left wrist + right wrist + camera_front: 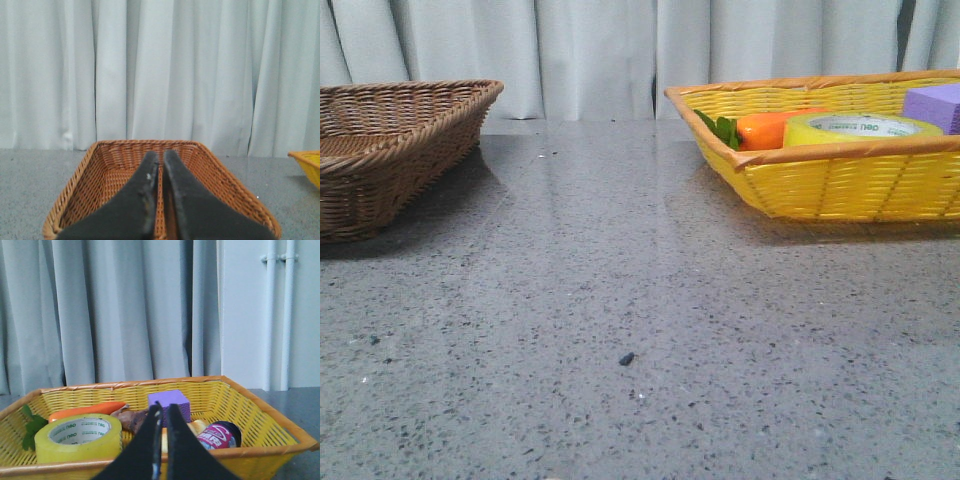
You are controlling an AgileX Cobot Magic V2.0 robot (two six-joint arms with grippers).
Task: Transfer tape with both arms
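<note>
I read green lettering on the white core of the tape (79, 437), something like "deli", too small to be sure. A pink-labelled can (218, 435) carries white script I cannot make out. The tape lies flat in the yellow basket (840, 180), at its near rim, with a carrot (770, 128) at its 12 o'clock and a purple block (934, 104) at 2 o'clock. Grey table (620, 300) lies open between this and the brown basket (390, 150). My right gripper (163, 412) has jaws pressed together, the tape at its 10 o'clock, apart. My left gripper (160, 159) is likewise closed, over the brown basket.
</note>
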